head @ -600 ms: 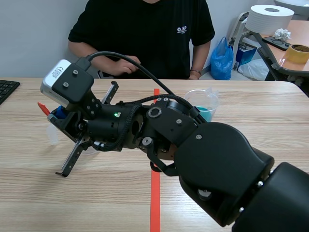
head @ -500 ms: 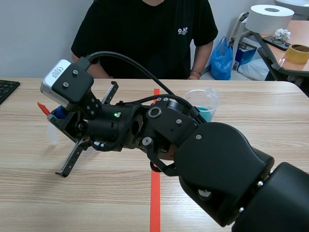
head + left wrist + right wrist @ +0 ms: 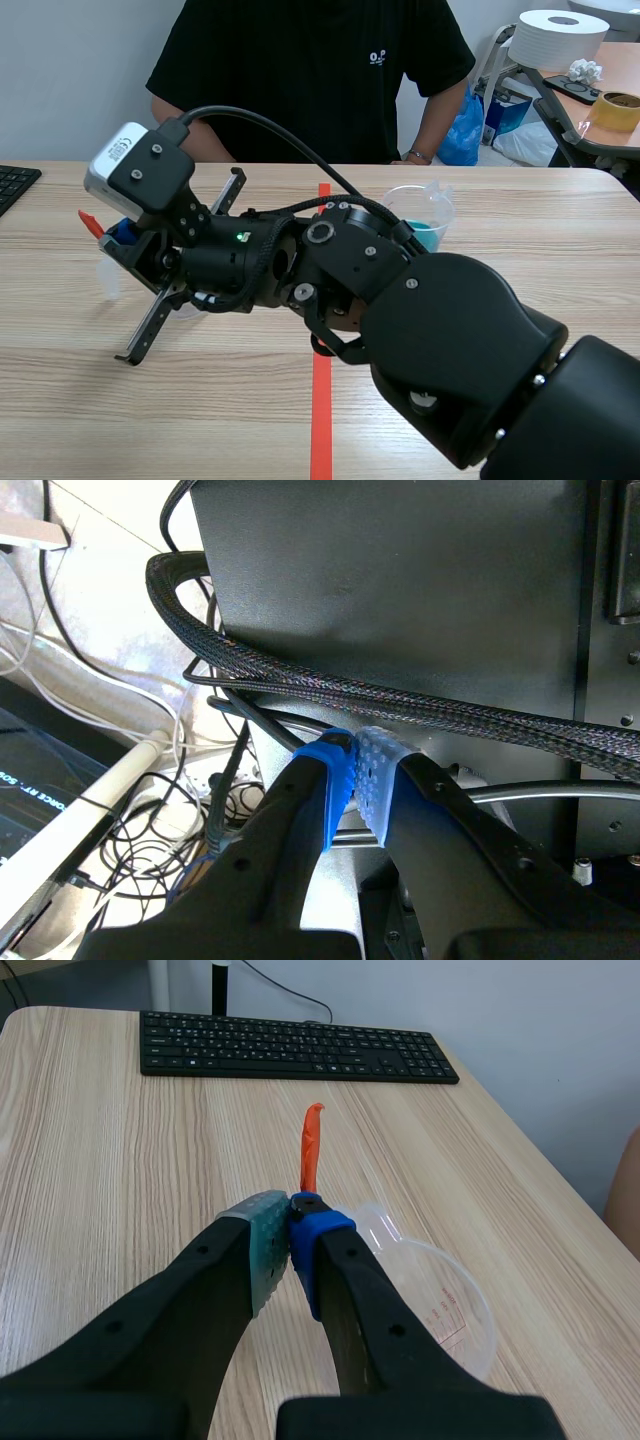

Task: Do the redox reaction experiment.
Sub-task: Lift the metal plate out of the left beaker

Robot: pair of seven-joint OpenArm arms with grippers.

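Observation:
My right gripper (image 3: 290, 1225) is shut on a thin orange-red stick (image 3: 311, 1145), which pokes out ahead of the fingertips. A clear empty beaker (image 3: 432, 1300) stands on the table just under and beside the fingers. In the scene view the right arm reaches across to the table's left, where its gripper (image 3: 115, 236) holds the stick (image 3: 90, 222) above the clear beaker (image 3: 108, 282). A second beaker with blue liquid (image 3: 424, 222) stands behind the arm near the middle. My left gripper (image 3: 352, 770) is shut on nothing, facing a black panel and cables off the table.
A black keyboard (image 3: 290, 1045) lies ahead of the right gripper, at the table's left edge (image 3: 14, 185). A person in a black shirt (image 3: 300, 70) sits across the table. A red tape line (image 3: 321, 410) runs down the middle.
The person has shifted to the right and drawn a hand back from the table's far edge. Both arms and the stick have not moved.

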